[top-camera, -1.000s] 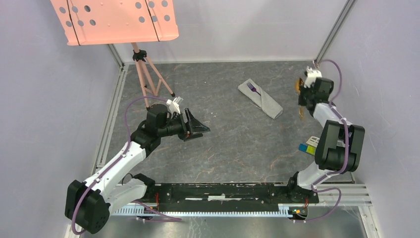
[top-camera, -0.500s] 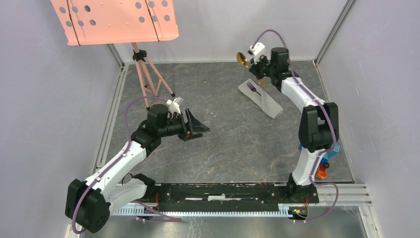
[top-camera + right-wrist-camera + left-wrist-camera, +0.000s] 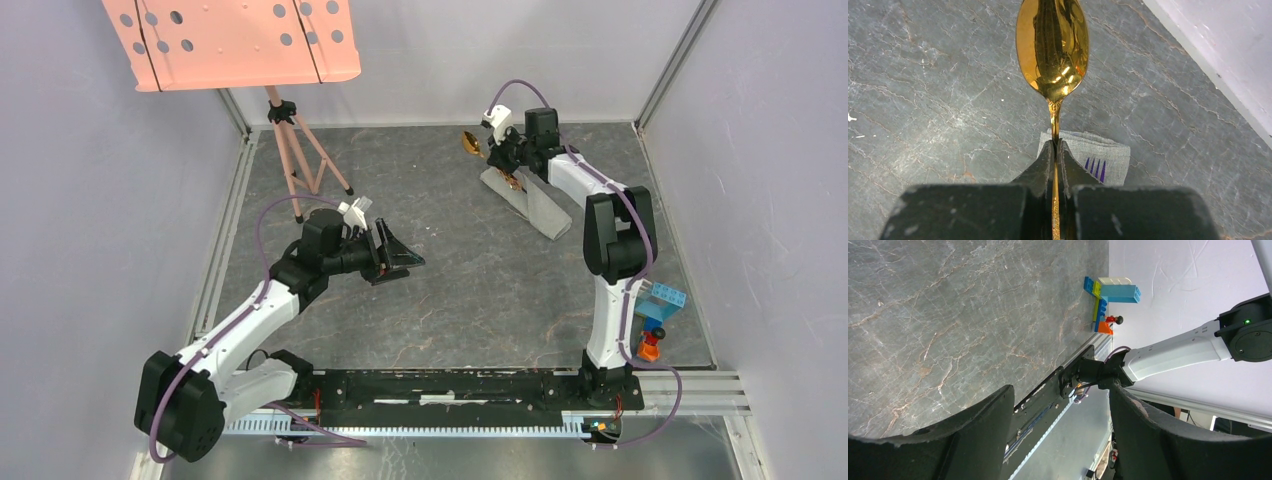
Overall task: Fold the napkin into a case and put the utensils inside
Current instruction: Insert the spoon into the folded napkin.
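- Napkin (image 3: 545, 210), folded into a narrow case, lies upper right of centre in the top view, purple fork tines (image 3: 1095, 169) poking from its open end.
- Right gripper (image 3: 1055, 146) pinches the gold spoon (image 3: 1052, 47) by its handle, over that end.
- Left gripper (image 3: 395, 256) hangs spread and empty, centre-left above the grey table (image 3: 480, 290).

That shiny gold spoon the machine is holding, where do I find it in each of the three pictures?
Top external: gold spoon far centre-right, bowl left of the right gripper, by the far end of the folded grey cloth napkin.
Left wrist: not in it.
Right wrist: top centre, handle pinched in that gripper.
Shared landmark: the napkin, just below the bowl in the right wrist view.
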{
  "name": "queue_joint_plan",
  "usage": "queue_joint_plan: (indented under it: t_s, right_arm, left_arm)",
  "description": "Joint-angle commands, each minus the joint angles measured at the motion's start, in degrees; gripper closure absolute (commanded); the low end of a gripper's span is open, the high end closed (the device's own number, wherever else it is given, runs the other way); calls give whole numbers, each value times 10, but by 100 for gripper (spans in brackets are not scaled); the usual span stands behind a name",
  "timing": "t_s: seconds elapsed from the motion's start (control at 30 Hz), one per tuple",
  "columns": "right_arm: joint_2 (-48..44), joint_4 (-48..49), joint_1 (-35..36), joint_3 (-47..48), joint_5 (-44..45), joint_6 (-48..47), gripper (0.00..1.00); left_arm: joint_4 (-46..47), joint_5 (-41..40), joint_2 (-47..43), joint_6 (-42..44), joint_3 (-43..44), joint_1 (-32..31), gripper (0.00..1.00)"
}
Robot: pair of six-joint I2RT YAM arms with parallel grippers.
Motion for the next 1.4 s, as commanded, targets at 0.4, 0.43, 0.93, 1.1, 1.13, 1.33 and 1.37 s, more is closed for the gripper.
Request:
queue_joint_plan:
  t_s: [0.4, 0.43, 0.93, 1.1, 1.13, 1.33, 1.37]
  right_arm:
    - [18, 33, -11, -1, -9, 1, 100]
    - [19, 32, -12, -3, -9, -1, 100]
    - [16, 38, -26, -51, -8, -10, 100]
    - [12, 45, -29, -66, -17, -6, 100]
    - [11, 45, -28, -67, -17, -7, 100]
    - [-27, 70, -37, -116, -10, 0, 100]
    - [-33, 74, -40, -127, -10, 5, 100]
  left_arm:
    - [13, -7, 3, 26, 13, 0, 24]
    - [13, -7, 2, 26, 13, 0, 24]
    - [15, -7, -1, 23, 11, 0, 23]
    - [15, -7, -5, 22, 9, 1, 23]
    - [14, -7, -5, 22, 10, 0, 23]
    - [14, -6, -12, 21, 8, 0, 23]
    - [13, -6, -12, 20, 7, 1, 23]
